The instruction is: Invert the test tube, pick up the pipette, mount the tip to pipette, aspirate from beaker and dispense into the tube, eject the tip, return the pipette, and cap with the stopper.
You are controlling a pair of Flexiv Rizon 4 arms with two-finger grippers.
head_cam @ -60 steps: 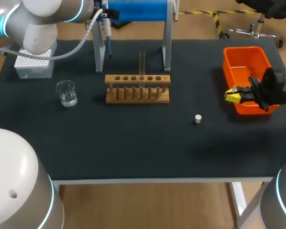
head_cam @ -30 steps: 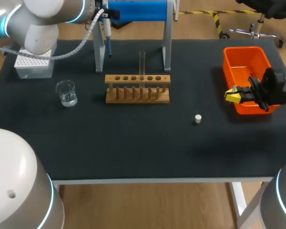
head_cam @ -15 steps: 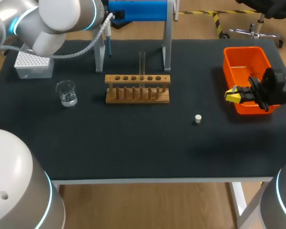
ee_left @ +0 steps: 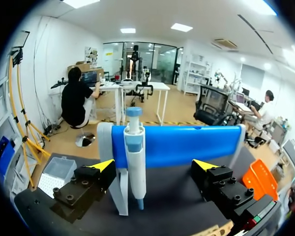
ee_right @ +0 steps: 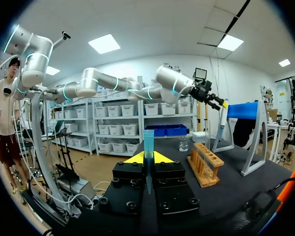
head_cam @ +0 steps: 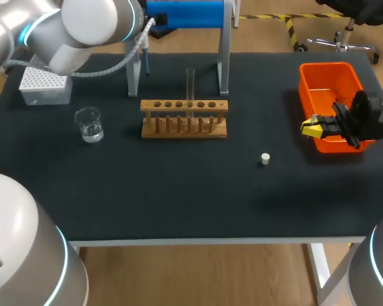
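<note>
Now the pipette hangs on the blue stand at the table's far edge, just ahead of our left gripper, its fingers released wide. Our right gripper, beside the orange bin at the right edge, clenches a blue tip.

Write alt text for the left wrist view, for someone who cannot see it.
The left gripper, open, faces a blue-and-white pipette hanging upright on a stand with a blue crossbar; neither finger touches it. A white tip box sits on the black table beyond one finger, an orange bin beyond the other.
</note>
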